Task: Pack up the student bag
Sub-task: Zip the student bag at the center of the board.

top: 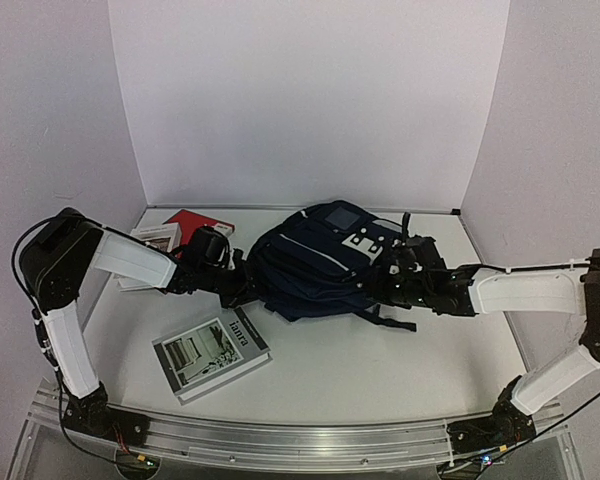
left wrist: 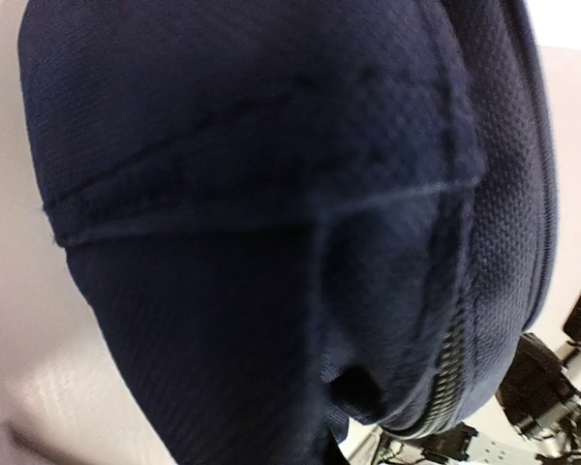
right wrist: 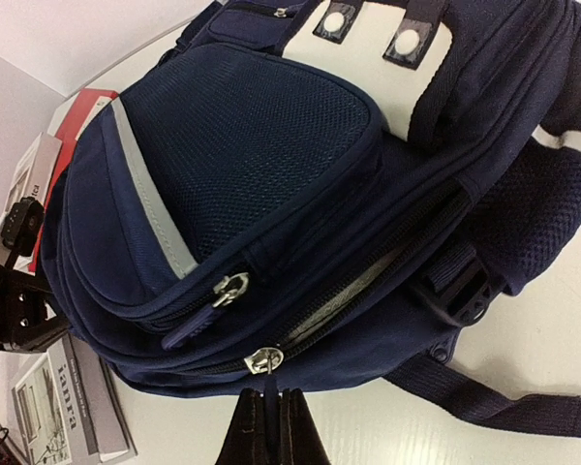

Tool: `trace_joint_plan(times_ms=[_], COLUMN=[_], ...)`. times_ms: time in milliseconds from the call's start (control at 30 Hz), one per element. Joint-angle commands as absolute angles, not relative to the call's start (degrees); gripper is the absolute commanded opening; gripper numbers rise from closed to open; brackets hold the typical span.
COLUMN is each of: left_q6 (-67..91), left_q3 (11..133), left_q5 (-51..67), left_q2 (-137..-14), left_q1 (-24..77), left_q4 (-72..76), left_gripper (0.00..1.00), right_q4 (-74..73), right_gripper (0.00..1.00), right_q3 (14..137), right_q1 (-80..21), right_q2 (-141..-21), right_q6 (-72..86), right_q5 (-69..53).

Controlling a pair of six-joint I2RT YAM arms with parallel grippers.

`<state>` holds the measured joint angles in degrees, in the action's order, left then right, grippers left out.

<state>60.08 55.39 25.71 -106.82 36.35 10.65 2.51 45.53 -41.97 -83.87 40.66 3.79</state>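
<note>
Bracing the bag (top: 310,262) at 9 o'clock, left hand (top: 248,287) clenches it; right hand (right wrist: 268,399) pinches the zip pull (right wrist: 263,361), likely to open it.

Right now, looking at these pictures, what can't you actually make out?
Left wrist view: blurred fabric of the student bag fills the frame, hiding what the left gripper touches.
Top view: the left arm covers part of the red book; lettering on the grey book is too small.
Right wrist view: the end of the zipper pull disappears inside the right gripper.
Every view: the bag's inside, hidden behind its fabric.
</note>
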Motion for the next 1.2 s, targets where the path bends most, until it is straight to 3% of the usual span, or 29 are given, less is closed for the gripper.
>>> trace_joint_plan(times_ms=[0,700,833,900,1033,1167], left_q6=[56.4,49.3,46.8,45.9,45.5,46.0], left_q3=[53.1,51.5,54.6,56.4,60.3,65.3], left_q5=[24.5,29.4,34.5,39.5,44.1,46.1], left_q2=[-99.7,-96.0,-97.3,-97.6,-95.6,-93.6], left_q1=[26.3,15.9,16.0,16.2,16.3,16.3], left_q4=[7.1,1.5,0.7,1.3,0.9,-1.7], left_gripper=[0.00,0.00,0.00,0.00,0.00,0.00], right_q4=[-2.6,-0.5,3.0,3.3,2.5,2.8], right_gripper=[0.00,0.00,0.02,0.13,0.51,0.66], right_q3=[46.0,49.1,48.4,48.2,46.0,43.3], right_q1=[-39.3,-26.9,-27.0,-27.0,-28.0,-32.4], right_q2=[-81.9,-91.9,-89.1,-87.4,-82.6,-77.9], right_q6=[42.0,38.9,32.3,28.3,24.6,23.8], right_q5=[12.1,10.3,1.6,-4.4,-11.5,-14.2])
